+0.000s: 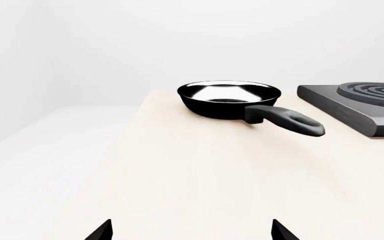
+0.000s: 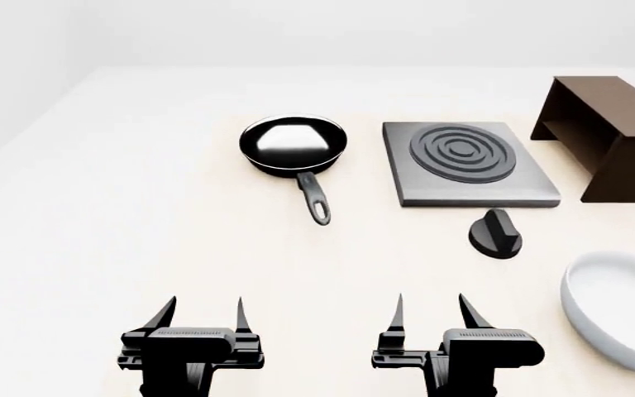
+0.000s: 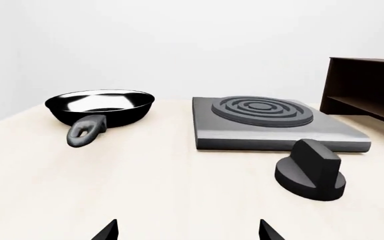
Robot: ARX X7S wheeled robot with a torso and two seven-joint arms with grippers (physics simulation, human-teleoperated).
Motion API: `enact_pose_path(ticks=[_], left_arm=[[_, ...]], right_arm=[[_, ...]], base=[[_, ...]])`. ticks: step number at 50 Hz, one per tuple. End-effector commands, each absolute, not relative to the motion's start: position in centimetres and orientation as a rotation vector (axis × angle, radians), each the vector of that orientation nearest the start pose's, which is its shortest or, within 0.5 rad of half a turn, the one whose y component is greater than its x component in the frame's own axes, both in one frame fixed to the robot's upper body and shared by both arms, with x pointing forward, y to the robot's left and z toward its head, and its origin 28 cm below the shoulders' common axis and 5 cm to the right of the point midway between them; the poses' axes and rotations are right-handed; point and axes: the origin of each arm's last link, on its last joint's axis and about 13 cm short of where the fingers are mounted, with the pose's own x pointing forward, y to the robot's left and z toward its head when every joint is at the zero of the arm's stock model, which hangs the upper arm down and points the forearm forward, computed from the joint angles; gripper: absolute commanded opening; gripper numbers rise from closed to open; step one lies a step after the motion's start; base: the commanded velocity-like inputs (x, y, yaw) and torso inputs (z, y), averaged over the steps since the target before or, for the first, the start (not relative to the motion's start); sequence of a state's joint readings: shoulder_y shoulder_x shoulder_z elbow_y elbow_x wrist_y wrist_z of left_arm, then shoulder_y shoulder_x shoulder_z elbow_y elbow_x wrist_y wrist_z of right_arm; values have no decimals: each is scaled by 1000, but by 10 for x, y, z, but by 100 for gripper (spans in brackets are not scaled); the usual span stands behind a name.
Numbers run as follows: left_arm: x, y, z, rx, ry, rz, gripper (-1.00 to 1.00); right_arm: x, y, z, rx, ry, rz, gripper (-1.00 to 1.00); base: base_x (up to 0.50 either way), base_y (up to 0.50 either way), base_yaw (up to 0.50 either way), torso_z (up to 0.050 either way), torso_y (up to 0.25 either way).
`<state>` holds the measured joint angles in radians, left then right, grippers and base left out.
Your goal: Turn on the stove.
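The stove (image 2: 466, 164) is a flat grey square slab with a ring burner, at the table's middle right. It also shows in the right wrist view (image 3: 272, 125) and at the edge of the left wrist view (image 1: 359, 102). Its black round knob (image 2: 495, 232) with a raised bar stands on the table just in front of the slab, and also shows in the right wrist view (image 3: 311, 171). My right gripper (image 2: 429, 314) is open and empty, nearer me and left of the knob. My left gripper (image 2: 201, 315) is open and empty, further left.
A black frying pan (image 2: 293, 145) sits left of the stove, handle pointing towards me. A dark brown wooden box (image 2: 610, 132) stands at the back right. A white bowl (image 2: 615, 310) sits at the right, near the table's front.
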<state>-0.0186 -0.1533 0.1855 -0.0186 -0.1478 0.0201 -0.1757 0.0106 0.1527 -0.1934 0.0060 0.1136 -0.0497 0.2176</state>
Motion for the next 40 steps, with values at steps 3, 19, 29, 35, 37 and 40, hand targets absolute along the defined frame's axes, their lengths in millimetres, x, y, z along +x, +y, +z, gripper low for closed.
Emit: enact_pose_path(ticks=[3,19,29,35,37,40], left_arm=[[211,205,12,7,7,-7,100],[211,205,12,7,8,-8,100],[211,205,11,4,9,-10,100],[211,204,12,4,10,-14,100],[211,205,12,3,10,-13,100],[212,205,11,3,11,-12,100]], right_arm=[[210,-95,15,-34,-34,-26,100],[210,-95,14,-34,-34,-27,100],[212,-97,16,-29,-32,-35,100],[232,-112,20,-17,1,-121,100],[234,-115,22,-9,-1,-130,100],[239,-120,19,-4,11,-158,100]], base=[[329,-92,0,0,0],[348,-21,0,0,0],[149,0,0,0,0],[0,0,0,0,0],[0,0,0,0,0],[0,0,0,0,0]])
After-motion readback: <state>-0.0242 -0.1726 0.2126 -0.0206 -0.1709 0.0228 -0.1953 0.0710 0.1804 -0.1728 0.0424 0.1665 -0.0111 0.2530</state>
